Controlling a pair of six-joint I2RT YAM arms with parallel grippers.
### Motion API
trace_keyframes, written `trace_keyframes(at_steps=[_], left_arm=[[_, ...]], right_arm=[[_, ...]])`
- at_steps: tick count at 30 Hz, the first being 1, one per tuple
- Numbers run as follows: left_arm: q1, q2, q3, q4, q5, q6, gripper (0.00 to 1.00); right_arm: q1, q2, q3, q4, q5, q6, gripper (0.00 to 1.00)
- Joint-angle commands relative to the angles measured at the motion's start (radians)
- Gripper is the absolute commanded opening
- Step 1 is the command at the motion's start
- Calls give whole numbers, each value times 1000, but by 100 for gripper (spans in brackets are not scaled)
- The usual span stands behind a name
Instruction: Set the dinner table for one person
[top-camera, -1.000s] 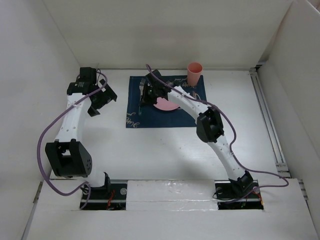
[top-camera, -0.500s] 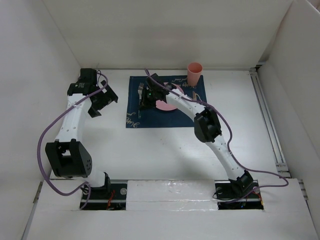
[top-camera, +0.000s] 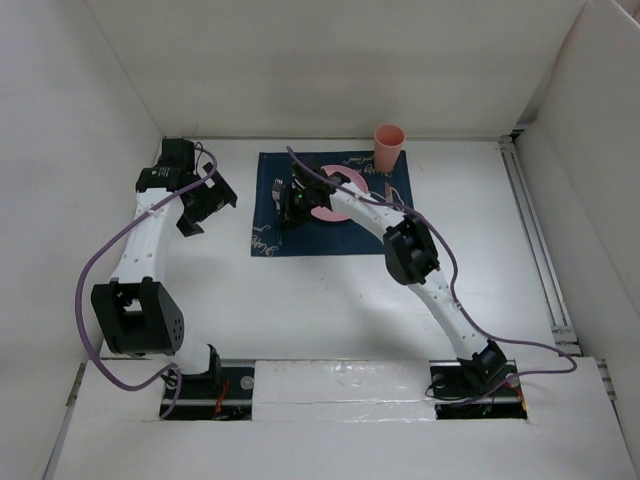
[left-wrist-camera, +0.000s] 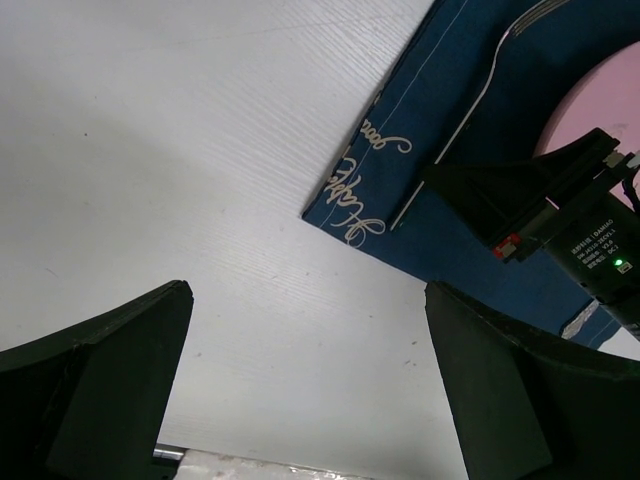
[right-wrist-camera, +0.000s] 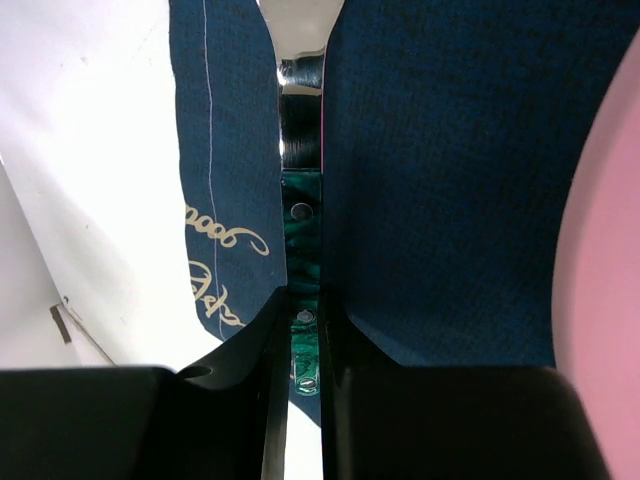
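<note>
My right gripper (right-wrist-camera: 304, 300) pinches a green-handled utensil (right-wrist-camera: 302, 230) at the left side of the navy placemat (top-camera: 320, 240).

My left gripper (left-wrist-camera: 305, 300) hangs with its jaws spread wide and nothing between them, over bare dinner table (top-camera: 300, 300) just left of the placemat, which lies toward the table's far side. My right fingers press both sides of the utensil's handle, its metal end reaching beyond my fingertips; I cannot tell whether it rests on the cloth. Just right of it sits the pink plate (right-wrist-camera: 600, 250), partly under my right arm. The pink cup (top-camera: 389, 147) stands upright at the mat's far right corner, its inside too small to read. Since a second ago my right wrist has come down toward the mat's left side, baring the plate's far rim; my left arm and the cup have not moved.
</note>
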Motion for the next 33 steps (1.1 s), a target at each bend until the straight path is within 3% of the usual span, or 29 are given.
trace_keyframes(at_steps=[1, 8, 13, 22, 29, 33], left_arm=[[2, -36, -12, 10, 15, 13, 100], [2, -36, -12, 19, 25, 13, 100], [2, -36, -21, 19, 25, 13, 100], [2, -36, -21, 19, 43, 22, 100], [2, -36, -21, 28, 52, 22, 100], [2, -36, -21, 28, 52, 22, 100]], right_arm=[[9, 19, 14, 23, -8, -31, 0], [9, -1, 5, 23, 13, -31, 0], [9, -78, -92, 60, 53, 22, 0], [9, -87, -71, 49, 72, 44, 1], [9, -78, -61, 40, 81, 44, 14], [9, -87, -61, 40, 92, 44, 37]])
